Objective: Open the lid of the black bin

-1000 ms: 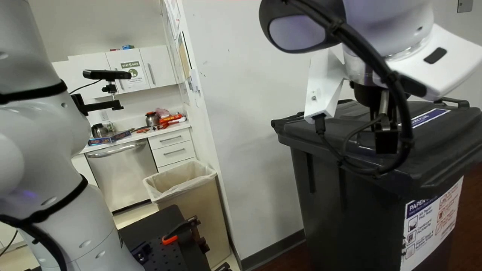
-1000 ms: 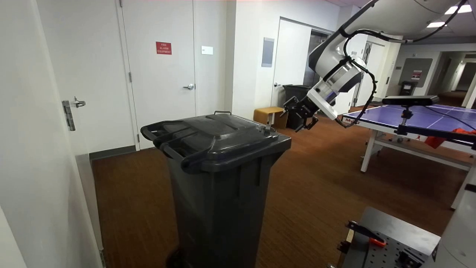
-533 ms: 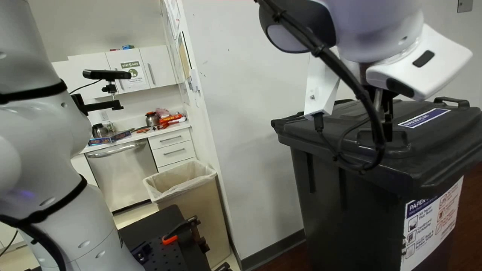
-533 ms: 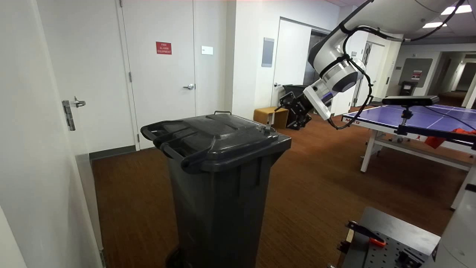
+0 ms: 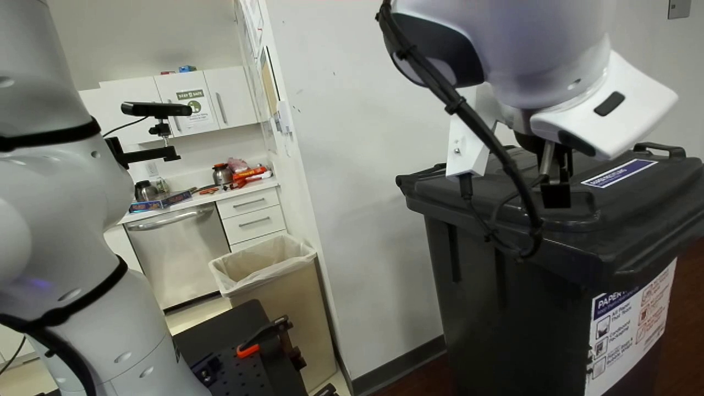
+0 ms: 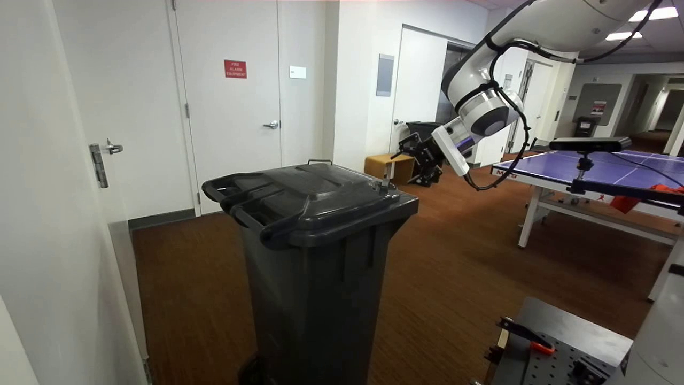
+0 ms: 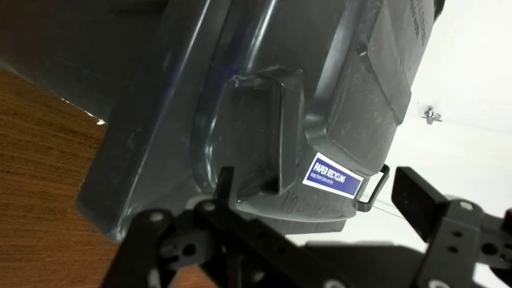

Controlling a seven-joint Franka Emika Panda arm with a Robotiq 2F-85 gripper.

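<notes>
Lid (image 6: 323,187) lies closed atop the black bin (image 6: 315,299); approach seems in hand. The gripper (image 7: 319,186) has its jaws spread (nothing held) and likely must next hook the handle (image 7: 290,136), then lift.

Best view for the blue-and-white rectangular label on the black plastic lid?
Wrist view: the label appears largest, PAPER RECYCLING readable. In an exterior view, the label looks smaller, foreshortened; in an exterior view, the lid shows no label.
</notes>
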